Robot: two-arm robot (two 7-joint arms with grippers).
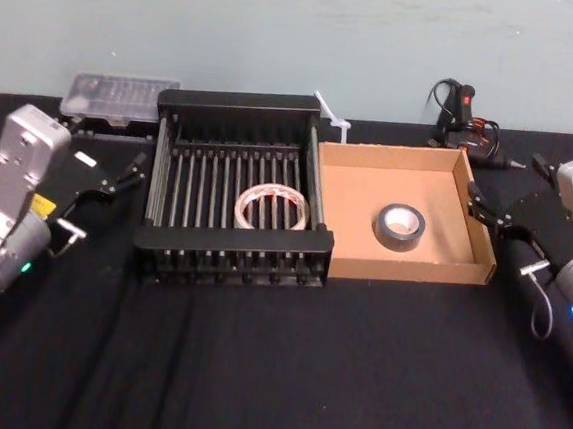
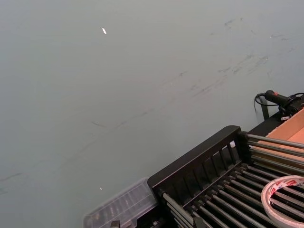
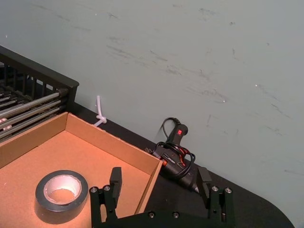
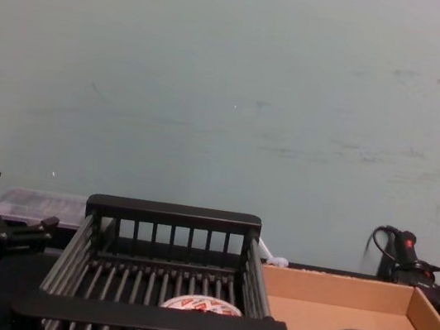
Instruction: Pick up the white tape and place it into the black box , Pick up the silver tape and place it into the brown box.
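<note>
The white tape (image 1: 274, 190) lies flat on the barred floor of the black box (image 1: 234, 240), and shows there too in the chest view (image 4: 202, 306) and the left wrist view (image 2: 280, 183). The silver tape (image 1: 397, 242) rests on the floor of the brown box (image 1: 402, 267), right of the crate, as the right wrist view (image 3: 57, 214) confirms. My left gripper (image 1: 130, 173) hovers open and empty left of the black box. My right gripper (image 1: 478, 206) is open and empty at the brown box's right wall (image 3: 149, 183).
A clear plastic case (image 1: 116, 94) sits behind the left gripper. A black glue gun with cables (image 1: 464, 115) lies behind the brown box's right corner, and a white zip tie (image 1: 332, 116) lies behind the boxes. Black cloth covers the table's front.
</note>
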